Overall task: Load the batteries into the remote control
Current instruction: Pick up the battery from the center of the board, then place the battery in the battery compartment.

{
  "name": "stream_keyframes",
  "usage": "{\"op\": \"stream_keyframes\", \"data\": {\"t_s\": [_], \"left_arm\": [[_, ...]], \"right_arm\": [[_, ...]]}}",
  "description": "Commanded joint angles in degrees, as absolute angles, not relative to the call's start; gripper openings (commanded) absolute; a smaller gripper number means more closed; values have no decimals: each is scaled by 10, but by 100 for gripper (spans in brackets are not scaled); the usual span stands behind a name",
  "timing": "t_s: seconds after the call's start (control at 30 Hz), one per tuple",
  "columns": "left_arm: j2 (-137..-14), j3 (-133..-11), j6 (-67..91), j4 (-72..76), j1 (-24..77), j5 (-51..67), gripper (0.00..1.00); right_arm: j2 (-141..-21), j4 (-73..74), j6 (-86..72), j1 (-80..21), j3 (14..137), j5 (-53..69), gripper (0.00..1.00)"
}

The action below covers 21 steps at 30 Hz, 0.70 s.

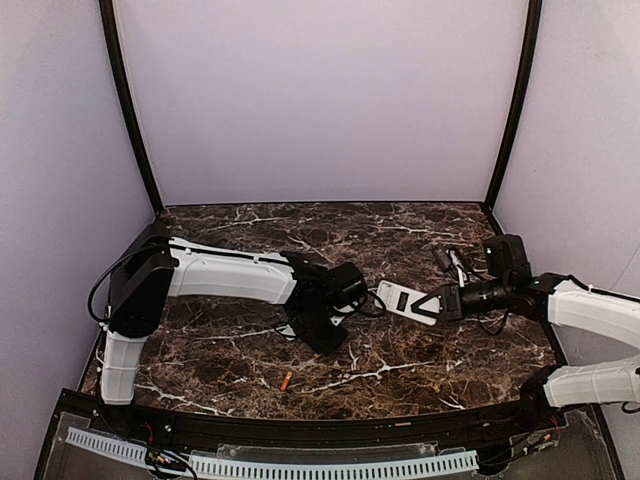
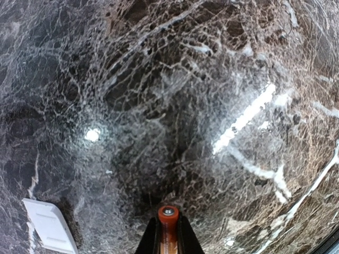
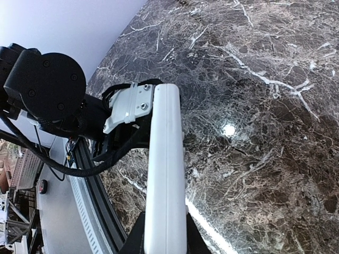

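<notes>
Dark brown marble-veined worktop (image 1: 400, 370) fills the lower half of the overhead frame, with both arms reaching in towards its centre. A thin orange-red cylindrical battery (image 2: 168, 218) is clamped between the black fingers (image 2: 151, 239) of the left end effector (image 2: 168, 235) at the bottom centre of the left wrist frame, with its dark-ringed end facing up towards the camera. A small flat white plastic cover plate (image 2: 48, 226) is seen lying on the worktop in the lower left of that frame, apart from the held battery. A second orange-red battery (image 1: 286, 381) lies loose in the lower centre of the overhead frame, near the front edge and well apart from both arms. The small white rectangular plastic remote control (image 3: 165, 169) is grasped at one end by the right end effector (image 3: 165, 241) and is seen edge-on, running up the middle of the right wrist frame. In the overhead frame it sits just right of centre, between the two wrists, with a small dark mark on its upper face. Whether it touches the worktop cannot be told.
</notes>
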<state>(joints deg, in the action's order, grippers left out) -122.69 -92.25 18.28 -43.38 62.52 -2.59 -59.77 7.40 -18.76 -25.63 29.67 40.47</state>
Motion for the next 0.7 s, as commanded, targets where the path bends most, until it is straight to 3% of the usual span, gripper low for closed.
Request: {"op": "stream_keyframes", "data": {"t_s": [0.0, 0.27, 0.43, 0.67], "left_arm": [[-1192, -901, 174, -417, 616, -55, 1], [-1015, -771, 125, -231, 611, -181, 0], [-879, -623, 92, -40, 611, -135, 0], [-817, -559, 74, 79, 611, -70, 2]], "right_arm": [[-613, 4, -223, -253, 287, 439, 0], [-640, -65, -289, -264, 290, 467, 0], [-669, -92, -311, -293, 300, 469, 0], [-710, -102, -329, -340, 334, 451, 0]]}}
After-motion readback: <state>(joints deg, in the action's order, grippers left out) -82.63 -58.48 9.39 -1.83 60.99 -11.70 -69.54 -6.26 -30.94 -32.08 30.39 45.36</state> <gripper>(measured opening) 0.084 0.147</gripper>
